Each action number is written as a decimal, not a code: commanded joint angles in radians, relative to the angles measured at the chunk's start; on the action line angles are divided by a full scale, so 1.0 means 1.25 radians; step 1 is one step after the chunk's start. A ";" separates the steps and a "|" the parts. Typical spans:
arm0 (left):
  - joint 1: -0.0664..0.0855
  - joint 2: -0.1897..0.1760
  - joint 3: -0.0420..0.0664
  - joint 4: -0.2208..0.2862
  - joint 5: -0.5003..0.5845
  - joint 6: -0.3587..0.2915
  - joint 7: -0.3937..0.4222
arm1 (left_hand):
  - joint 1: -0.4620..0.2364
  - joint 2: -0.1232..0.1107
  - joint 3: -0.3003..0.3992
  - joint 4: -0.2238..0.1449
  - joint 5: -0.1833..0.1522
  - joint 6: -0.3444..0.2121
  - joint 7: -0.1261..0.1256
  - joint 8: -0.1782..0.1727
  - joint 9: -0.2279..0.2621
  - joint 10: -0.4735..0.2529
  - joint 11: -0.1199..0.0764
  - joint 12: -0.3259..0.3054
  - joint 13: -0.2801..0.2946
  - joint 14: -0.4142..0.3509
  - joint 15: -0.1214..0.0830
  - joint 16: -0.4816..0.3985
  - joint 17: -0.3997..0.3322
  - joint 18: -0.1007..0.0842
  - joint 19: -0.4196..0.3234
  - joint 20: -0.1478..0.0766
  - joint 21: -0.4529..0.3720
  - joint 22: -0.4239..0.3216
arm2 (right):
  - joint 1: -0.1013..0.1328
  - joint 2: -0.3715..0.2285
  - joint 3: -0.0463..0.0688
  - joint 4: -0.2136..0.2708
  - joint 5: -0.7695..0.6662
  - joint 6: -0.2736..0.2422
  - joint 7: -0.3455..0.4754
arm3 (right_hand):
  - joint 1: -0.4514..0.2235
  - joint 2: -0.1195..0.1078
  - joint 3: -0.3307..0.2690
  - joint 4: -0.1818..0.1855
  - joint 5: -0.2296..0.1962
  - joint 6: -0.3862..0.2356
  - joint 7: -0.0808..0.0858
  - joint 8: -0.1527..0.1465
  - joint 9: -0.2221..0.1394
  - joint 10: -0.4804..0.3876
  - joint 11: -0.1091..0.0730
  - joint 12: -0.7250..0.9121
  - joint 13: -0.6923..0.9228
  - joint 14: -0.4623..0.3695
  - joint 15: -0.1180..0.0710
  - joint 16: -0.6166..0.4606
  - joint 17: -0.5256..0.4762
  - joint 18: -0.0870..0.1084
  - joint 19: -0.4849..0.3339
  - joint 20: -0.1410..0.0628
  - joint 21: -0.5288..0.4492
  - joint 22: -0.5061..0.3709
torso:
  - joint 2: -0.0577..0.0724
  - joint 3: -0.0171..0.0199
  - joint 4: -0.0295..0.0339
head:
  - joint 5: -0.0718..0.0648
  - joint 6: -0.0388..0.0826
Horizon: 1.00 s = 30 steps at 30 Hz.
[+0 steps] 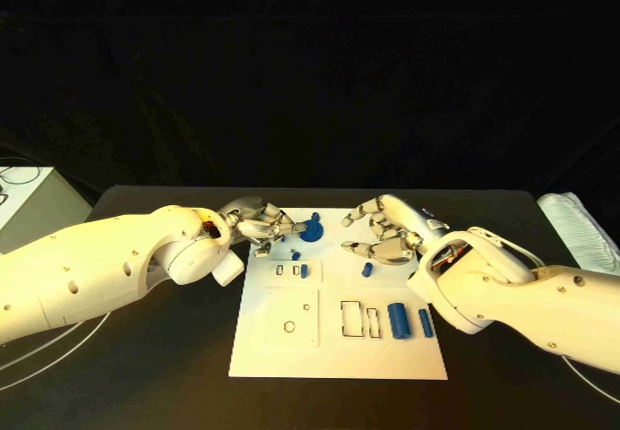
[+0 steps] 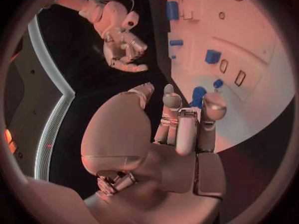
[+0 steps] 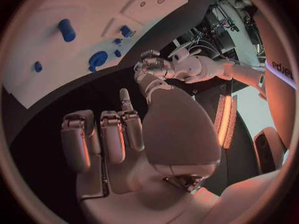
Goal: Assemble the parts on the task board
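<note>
A white task board (image 1: 339, 358) is seen lying on a black surface (image 1: 155, 358), with both hands raised over its far end. The left hand (image 1: 259, 224) is held with fingers loosely curled and apart, and nothing is seen in it. The right hand (image 1: 383, 231) is mostly curled, with thumb and index finger apart, palm toward the board, also holding nothing. A blue round part (image 1: 314, 231) stands between the two hands, just beside the left hand's fingertips (image 2: 215, 102). Small blue parts (image 1: 367, 268) lie just below the right hand, and two blue cylinders (image 1: 409, 321) lie well nearer the robot.

The step in hand appears to be a reach for a part; no grasp has been made. Next, fingers would need closing precisely on one small piece.

In the left wrist view, the fingertips partly cover the round part; any gap is hard to judge from the head view.
</note>
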 commanded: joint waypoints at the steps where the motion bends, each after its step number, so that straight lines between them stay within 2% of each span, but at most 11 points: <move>1: 0.008 0.022 0.000 -0.008 -0.197 0.133 -0.181 | -0.021 0.000 -0.009 0.001 0.001 -0.013 0.002 0.010 0.018 -0.008 0.002 0.003 -0.001 0.012 -0.002 0.000 0.053 -0.009 0.004 -0.001 -0.001 -0.001 | 0.012 -0.027 0.000 0.012 0.123 0.025 0.062 | 0.002 -0.003 0.000 -0.002 0.001 0.006 0.001 0.005 0.001 0.014 -0.003 -0.006 0.149 0.085 -0.002 0.003 0.211 -0.012 0.084 0.004 0.002 0.210 | -0.008 0.0040 -0.0013 | -0.001 -0.004; 6: 0.020 0.063 -0.004 -0.030 -0.280 0.166 -0.235 | -0.054 0.000 -0.028 0.001 0.002 -0.032 0.006 0.017 0.039 -0.029 0.007 -0.005 -0.017 0.003 0.001 -0.007 0.035 -0.006 -0.006 0.001 -0.010 -0.016 | 0.024 -0.057 0.001 0.009 0.160 0.029 0.061 | -0.002 -0.005 -0.001 0.002 0.001 -0.005 0.003 0.004 0.000 0.009 -0.002 -0.012 0.145 0.085 -0.002 0.003 0.211 -0.012 0.084 0.003 0.002 0.210 | -0.010 0.0066 -0.0018 | 0.000 -0.008; 11: 0.033 0.103 -0.016 -0.060 -0.342 0.184 -0.262 | -0.080 0.005 -0.044 0.002 0.001 -0.040 0.008 0.021 0.052 -0.038 0.009 -0.006 -0.022 -0.002 0.003 -0.010 0.028 -0.004 -0.013 0.003 -0.016 -0.025 | 0.028 -0.067 0.001 -0.005 0.182 0.029 0.056 | -0.003 -0.005 -0.002 0.002 0.001 -0.008 0.003 0.004 -0.001 0.007 -0.002 -0.013 0.144 0.085 -0.001 0.003 0.211 -0.012 0.084 0.003 0.002 0.210 | -0.011 0.0091 -0.0037 | 0.003 -0.010; 12: 0.035 0.109 -0.018 -0.064 -0.350 0.183 -0.265 | -0.084 0.006 -0.047 0.001 0.001 -0.040 0.007 0.022 0.054 -0.036 0.009 -0.003 -0.019 -0.001 0.003 -0.010 0.030 -0.005 -0.011 0.003 -0.015 -0.023 | 0.029 -0.068 0.001 -0.007 0.184 0.028 0.055 | -0.003 -0.005 -0.002 0.002 0.001 -0.008 0.003 0.004 -0.001 0.007 -0.002 -0.013 0.144 0.085 -0.001 0.003 0.211 -0.012 0.084 0.003 0.002 0.210 | -0.011 0.0085 -0.0026 | 0.003 -0.010; 14: 0.037 0.118 -0.021 -0.072 -0.360 0.185 -0.269 | -0.084 0.008 -0.049 0.001 0.002 -0.037 0.006 0.026 0.059 -0.033 0.008 0.002 -0.013 0.002 0.003 -0.007 0.036 -0.006 -0.007 0.003 -0.013 -0.018 | 0.030 -0.069 0.001 -0.010 0.187 0.028 0.052 | -0.003 -0.004 -0.002 0.003 0.001 -0.009 0.003 0.004 -0.001 0.007 -0.001 -0.013 0.144 0.085 -0.001 0.003 0.211 -0.012 0.084 0.003 0.002 0.210 | -0.010 0.0092 -0.0031 | 0.004 -0.010; 17: 0.041 0.130 -0.023 -0.082 -0.373 0.191 -0.273 | -0.084 0.009 -0.052 0.001 0.003 -0.035 0.004 0.032 0.065 -0.028 0.006 0.008 -0.006 0.006 0.002 -0.005 0.043 -0.007 -0.002 0.003 -0.010 -0.012 | 0.031 -0.071 0.001 -0.013 0.189 0.029 0.049 | -0.004 -0.004 -0.002 0.003 0.001 -0.010 0.004 0.004 -0.001 0.006 -0.001 -0.014 0.144 0.085 -0.001 0.003 0.211 -0.012 0.084 0.003 0.002 0.210 | -0.010 0.0073 -0.0014 | 0.002 -0.011; 20: 0.044 0.138 -0.026 -0.089 -0.391 0.200 -0.278 | -0.088 0.014 -0.058 0.001 0.002 -0.031 0.000 0.043 0.078 -0.022 0.003 0.018 0.003 0.011 -0.001 -0.001 0.052 -0.009 0.006 0.002 -0.005 -0.001 | 0.031 -0.072 0.001 -0.016 0.191 0.030 0.046 | -0.004 -0.004 -0.002 0.003 0.001 -0.010 0.004 0.004 -0.001 0.006 -0.001 -0.014 0.144 0.085 -0.001 0.003 0.211 -0.012 0.084 0.003 0.002 0.210 | -0.009 0.0075 -0.0014 | 0.003 -0.012; 23: 0.046 0.142 -0.027 -0.094 -0.401 0.204 -0.280 | -0.093 0.016 -0.065 0.001 0.002 -0.029 -0.003 0.053 0.090 -0.019 0.000 0.023 0.007 0.013 -0.003 0.002 0.057 -0.009 0.009 0.001 -0.003 0.001 | 0.032 -0.073 0.001 -0.018 0.191 0.030 0.043 | -0.004 -0.004 -0.002 0.004 0.001 -0.012 0.004 0.004 -0.001 0.007 -0.001 -0.014 0.144 0.085 -0.001 0.003 0.211 -0.012 0.084 0.003 0.002 0.210 | -0.009 0.0068 -0.0029 | 0.004 -0.013; 30: 0.048 0.149 -0.028 -0.098 -0.406 0.222 -0.283 | -0.099 0.019 -0.073 0.001 0.001 -0.030 -0.006 0.066 0.107 -0.017 -0.002 0.029 0.012 0.016 -0.005 0.004 0.064 -0.010 0.011 -0.001 -0.002 0.004 | 0.032 -0.074 0.001 -0.022 0.190 0.031 0.037 | -0.006 -0.004 -0.002 0.005 0.001 -0.013 0.004 0.004 -0.001 0.006 -0.001 -0.014 0.143 0.085 -0.001 0.003 0.210 -0.012 0.084 0.003 0.002 0.210 | -0.008 0.0060 -0.0016 | 0.000 -0.014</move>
